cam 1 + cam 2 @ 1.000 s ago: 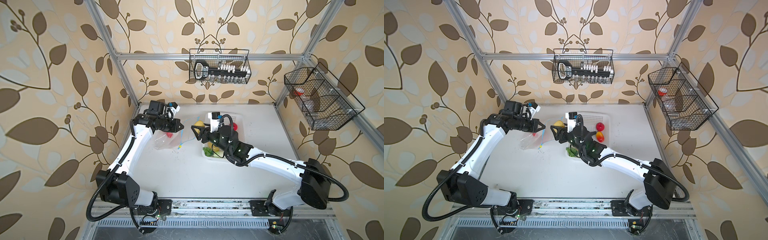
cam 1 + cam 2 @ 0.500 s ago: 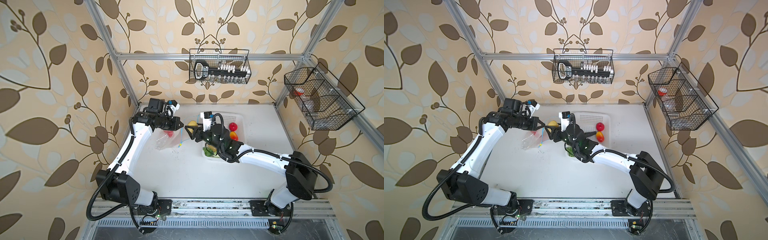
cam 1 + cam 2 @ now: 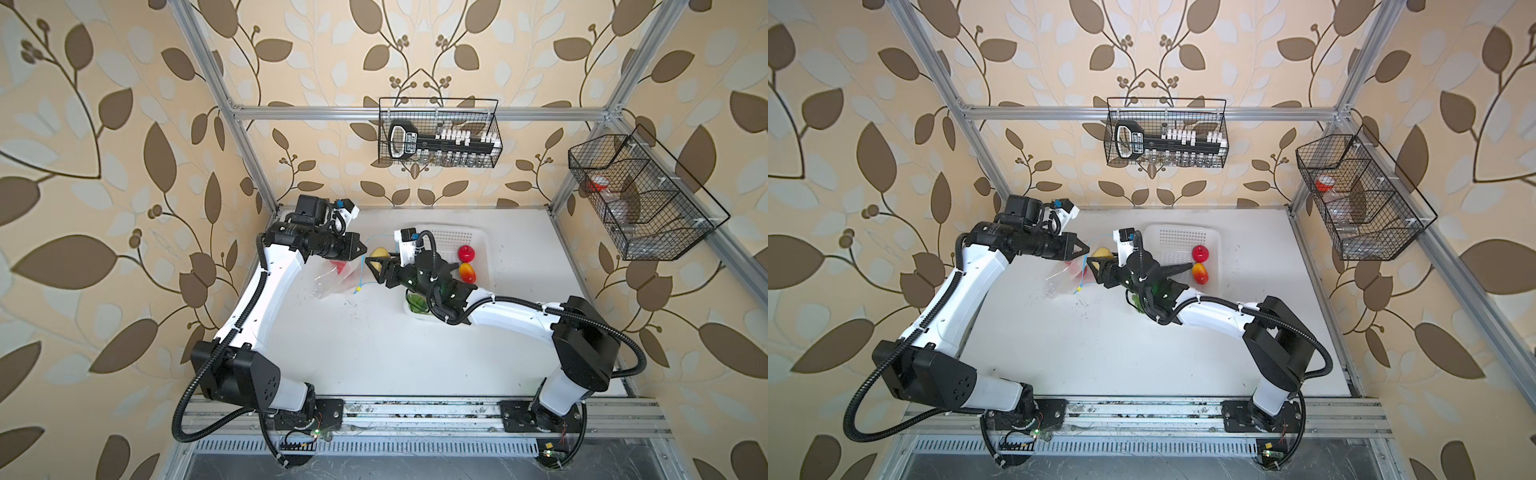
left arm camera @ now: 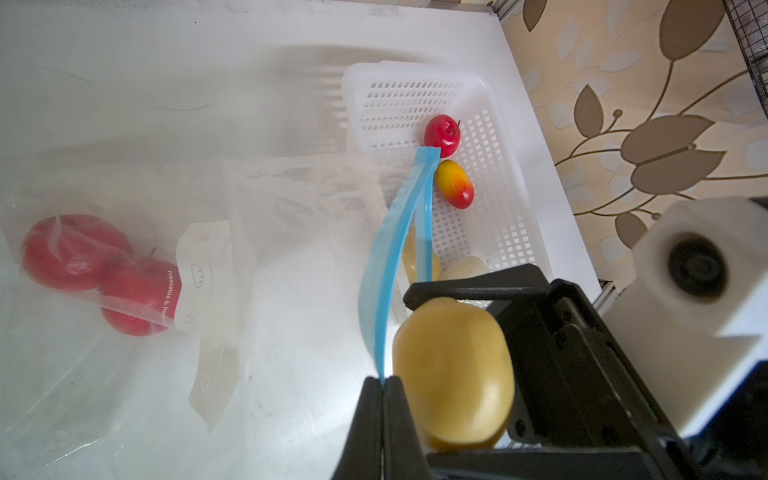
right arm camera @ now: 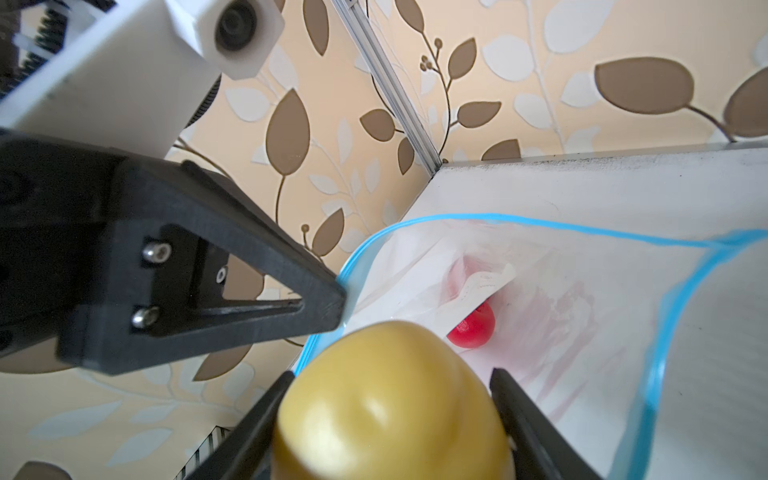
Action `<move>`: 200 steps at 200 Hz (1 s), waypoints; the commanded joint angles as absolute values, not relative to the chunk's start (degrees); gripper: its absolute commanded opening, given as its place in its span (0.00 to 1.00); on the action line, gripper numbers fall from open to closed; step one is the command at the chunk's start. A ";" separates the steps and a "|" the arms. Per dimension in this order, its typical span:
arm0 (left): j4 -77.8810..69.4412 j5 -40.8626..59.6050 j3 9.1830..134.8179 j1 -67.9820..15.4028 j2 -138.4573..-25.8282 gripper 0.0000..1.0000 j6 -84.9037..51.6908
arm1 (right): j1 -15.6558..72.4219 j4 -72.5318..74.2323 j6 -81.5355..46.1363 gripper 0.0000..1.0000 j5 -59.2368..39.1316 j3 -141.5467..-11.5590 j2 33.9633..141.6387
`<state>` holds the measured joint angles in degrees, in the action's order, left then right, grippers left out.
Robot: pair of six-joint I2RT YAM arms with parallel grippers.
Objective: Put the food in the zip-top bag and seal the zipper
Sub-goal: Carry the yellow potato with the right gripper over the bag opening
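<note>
Your right pincer (image 5: 391,374) grasps a potato (image 5: 390,419) at the mouth of the bag (image 4: 291,232).
Your left pincer (image 4: 383,384) is clenched on the blue zipper strip (image 4: 386,266), and the mouth gapes open. Two red apples (image 4: 75,249) lie inside the bag. Another apple (image 4: 442,134) and a red-yellow fruit (image 4: 455,184) sit in the white basket (image 4: 490,232) beside it.

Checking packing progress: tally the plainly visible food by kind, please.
Red apples: 3
Potato: 1
Red-yellow fruit: 1
Green-leafed cabbage: 1
Total: 6 plain; pale pieces behind the zipper unclear.
</note>
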<state>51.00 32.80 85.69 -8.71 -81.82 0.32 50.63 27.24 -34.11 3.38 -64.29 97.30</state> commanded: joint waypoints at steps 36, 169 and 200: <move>51.51 33.82 89.22 -9.40 -80.60 0.00 0.89 | 50.54 26.78 -34.63 0.29 2.91 -67.14 99.96; 51.32 34.36 92.32 -9.75 -82.00 0.00 -0.95 | 50.05 16.17 -35.05 0.38 -1.10 -77.01 108.33; 50.46 34.06 91.24 -9.80 -81.88 0.00 -1.14 | 50.05 14.21 -35.35 0.43 -1.45 -78.50 109.55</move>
<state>51.29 32.84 90.06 -9.08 -82.04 -0.60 50.17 17.65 -34.72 -0.03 -76.01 107.72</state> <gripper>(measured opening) 0.049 0.670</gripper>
